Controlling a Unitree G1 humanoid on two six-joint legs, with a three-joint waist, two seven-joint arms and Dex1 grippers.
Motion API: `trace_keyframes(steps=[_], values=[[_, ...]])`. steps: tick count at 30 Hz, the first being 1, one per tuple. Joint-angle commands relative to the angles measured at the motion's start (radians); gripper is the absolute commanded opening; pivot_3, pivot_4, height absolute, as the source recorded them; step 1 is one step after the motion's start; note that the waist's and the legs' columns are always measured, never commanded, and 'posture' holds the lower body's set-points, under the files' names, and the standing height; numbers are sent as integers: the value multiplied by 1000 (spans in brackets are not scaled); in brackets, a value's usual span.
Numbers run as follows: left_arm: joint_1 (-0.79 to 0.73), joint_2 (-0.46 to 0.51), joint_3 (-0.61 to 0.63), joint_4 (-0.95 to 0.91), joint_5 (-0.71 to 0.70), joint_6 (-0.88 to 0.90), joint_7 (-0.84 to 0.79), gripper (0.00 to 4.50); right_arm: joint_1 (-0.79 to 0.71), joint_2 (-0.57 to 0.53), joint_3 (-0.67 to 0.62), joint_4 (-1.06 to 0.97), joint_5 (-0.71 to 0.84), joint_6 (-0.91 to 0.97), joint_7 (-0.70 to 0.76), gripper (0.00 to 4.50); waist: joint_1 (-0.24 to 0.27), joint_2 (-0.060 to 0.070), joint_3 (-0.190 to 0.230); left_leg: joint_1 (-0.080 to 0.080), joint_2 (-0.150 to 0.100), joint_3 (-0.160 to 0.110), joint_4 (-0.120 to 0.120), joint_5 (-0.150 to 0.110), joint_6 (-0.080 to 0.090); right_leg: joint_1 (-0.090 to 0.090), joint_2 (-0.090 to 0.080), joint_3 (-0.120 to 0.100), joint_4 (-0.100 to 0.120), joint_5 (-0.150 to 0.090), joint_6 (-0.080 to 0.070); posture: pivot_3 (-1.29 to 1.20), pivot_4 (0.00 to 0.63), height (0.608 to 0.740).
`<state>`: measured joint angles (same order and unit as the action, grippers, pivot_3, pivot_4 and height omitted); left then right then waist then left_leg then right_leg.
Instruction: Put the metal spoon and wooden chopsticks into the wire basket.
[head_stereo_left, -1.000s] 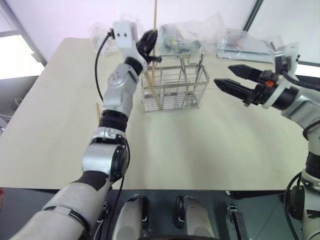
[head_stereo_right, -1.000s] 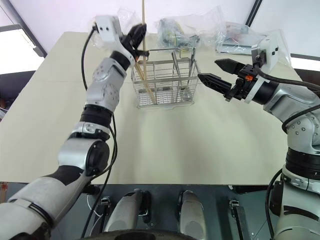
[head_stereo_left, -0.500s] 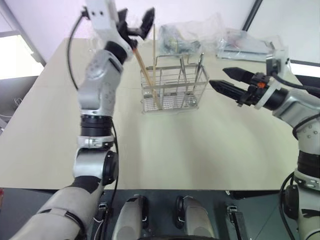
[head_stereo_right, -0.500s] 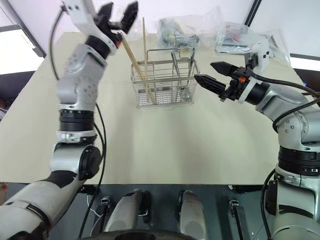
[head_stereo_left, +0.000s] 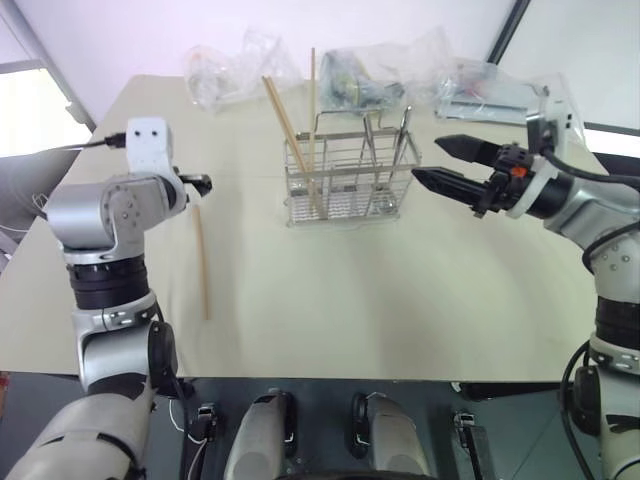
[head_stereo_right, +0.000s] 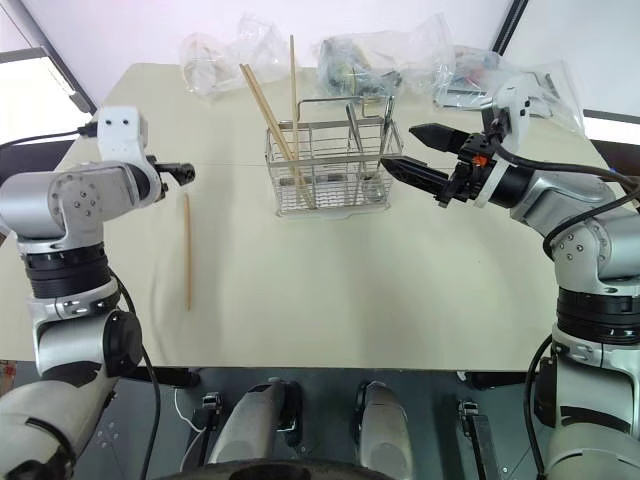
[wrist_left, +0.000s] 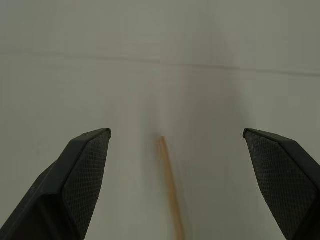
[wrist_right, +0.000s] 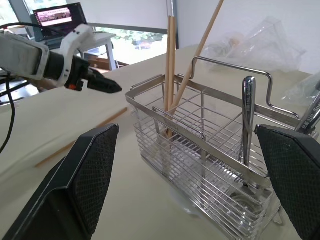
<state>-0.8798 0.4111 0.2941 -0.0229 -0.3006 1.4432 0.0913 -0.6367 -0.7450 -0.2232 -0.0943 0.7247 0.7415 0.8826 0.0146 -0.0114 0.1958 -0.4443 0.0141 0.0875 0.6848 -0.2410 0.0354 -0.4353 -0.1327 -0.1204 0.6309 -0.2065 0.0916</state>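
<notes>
Across frame centre: table (head_stereo_left: 400, 300), bags (head_stereo_left: 380, 70) along top edge. Basket (head_stereo_left: 350, 185) upper centre, three chopsticks (head_stereo_left: 290, 130) and metal handles standing inside; spoon likely among them, unsure. Right gripper (head_stereo_left: 440, 165) wide, empty, beside basket: risk of knocking it. Left gripper (wrist_left: 175, 150) wide over loose chopstick (head_stereo_left: 200, 260) at left: thin, flat, may slip or roll.

Silver wire basket (head_stereo_left: 350, 185) upright mid-table; chopsticks (head_stereo_left: 290, 125) leaning inside; one chopstick (head_stereo_left: 200, 260) flat on table; metal spoon (wrist_right: 248, 120) upright inside.
</notes>
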Motion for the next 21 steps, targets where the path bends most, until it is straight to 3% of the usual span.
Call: trace_keyframes(steps=[1, 8, 20, 21], values=[[-6, -60, 37, 41, 24, 23, 12, 4453, -30, 10, -4, -8, -4, -27, -3, 4500, 0, 0, 0, 0, 0, 0, 0, 0, 0, 0, 0, 0, 0, 0, 0, 0, 150, 704], [2, -116, 43, 180, 77, -53, 23, 4453, -20, 25, 1, -34, 3, -24, -18, 4500, -2, 0, 0, 0, 0, 1, 0, 1, -2, -1, 0, 0, 0, 0, 0, 0, 150, 704], [-21, -103, 67, 286, 123, -120, 36, 4453, 25, 31, -25, -75, 27, -17, -63, 4500, -1, 0, 0, 0, 0, 1, 0, 0, 0, -1, -1, 0, 0, 0, 0, 0, 150, 704], [-18, -108, 72, 297, 125, -123, 37, 4213, 25, 32, -24, -76, 27, -18, -65, 4500, -1, 0, 0, 0, 0, 1, 0, 0, 0, -1, -1, 0, 0, 0, 0, 0, 150, 704]])
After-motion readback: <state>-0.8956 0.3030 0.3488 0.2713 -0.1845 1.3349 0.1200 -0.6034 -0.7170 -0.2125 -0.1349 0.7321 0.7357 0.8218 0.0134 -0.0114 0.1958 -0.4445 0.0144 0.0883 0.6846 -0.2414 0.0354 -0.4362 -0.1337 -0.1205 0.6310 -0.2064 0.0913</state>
